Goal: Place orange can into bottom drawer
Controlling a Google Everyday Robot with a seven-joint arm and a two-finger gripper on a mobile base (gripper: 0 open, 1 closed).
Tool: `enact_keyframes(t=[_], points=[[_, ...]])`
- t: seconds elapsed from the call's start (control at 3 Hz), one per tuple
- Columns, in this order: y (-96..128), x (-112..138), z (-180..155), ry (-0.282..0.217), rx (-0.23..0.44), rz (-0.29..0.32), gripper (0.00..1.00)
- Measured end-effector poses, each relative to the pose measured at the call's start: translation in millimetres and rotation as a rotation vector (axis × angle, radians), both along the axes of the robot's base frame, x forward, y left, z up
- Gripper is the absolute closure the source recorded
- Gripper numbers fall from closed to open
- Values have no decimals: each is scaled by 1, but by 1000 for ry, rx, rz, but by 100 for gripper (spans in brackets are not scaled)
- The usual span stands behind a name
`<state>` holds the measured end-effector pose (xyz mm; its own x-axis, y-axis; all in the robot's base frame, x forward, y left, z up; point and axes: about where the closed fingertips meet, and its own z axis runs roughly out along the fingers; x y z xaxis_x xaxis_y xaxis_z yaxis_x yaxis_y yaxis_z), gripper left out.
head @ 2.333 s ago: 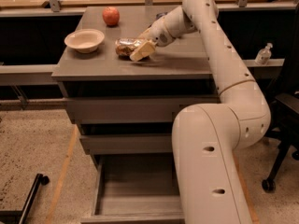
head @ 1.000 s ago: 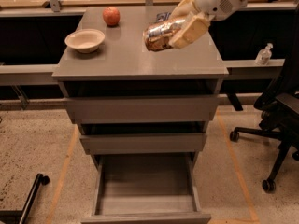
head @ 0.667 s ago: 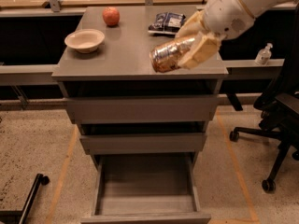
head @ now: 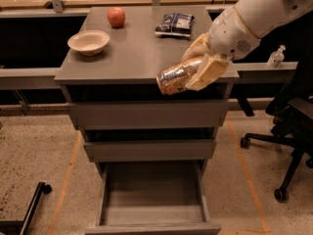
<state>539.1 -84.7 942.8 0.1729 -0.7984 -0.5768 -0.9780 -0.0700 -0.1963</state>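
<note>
The orange can (head: 176,76), shiny with an orange-brown mottled label, lies on its side in my gripper (head: 199,65). The cream fingers are shut on it and hold it in the air just in front of the cabinet top's front edge, right of centre. The bottom drawer (head: 152,214) is pulled open below, a deep grey box with nothing visible inside. The can hangs high above the drawer's opening. My white arm comes in from the upper right.
On the cabinet top (head: 132,53) stand a cream bowl (head: 88,42) at the left, a red apple (head: 116,16) at the back and a dark blue snack bag (head: 175,23). Two shut drawers sit above the open one. An office chair base (head: 283,155) stands at the right.
My gripper lifted the can off the cabinet top and carried it to in front of the front edge.
</note>
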Motion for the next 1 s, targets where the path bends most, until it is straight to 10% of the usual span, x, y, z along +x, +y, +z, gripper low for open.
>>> enact_keyframes(t=[1.0], points=[[16,-23,-74,-6,93,14,100]])
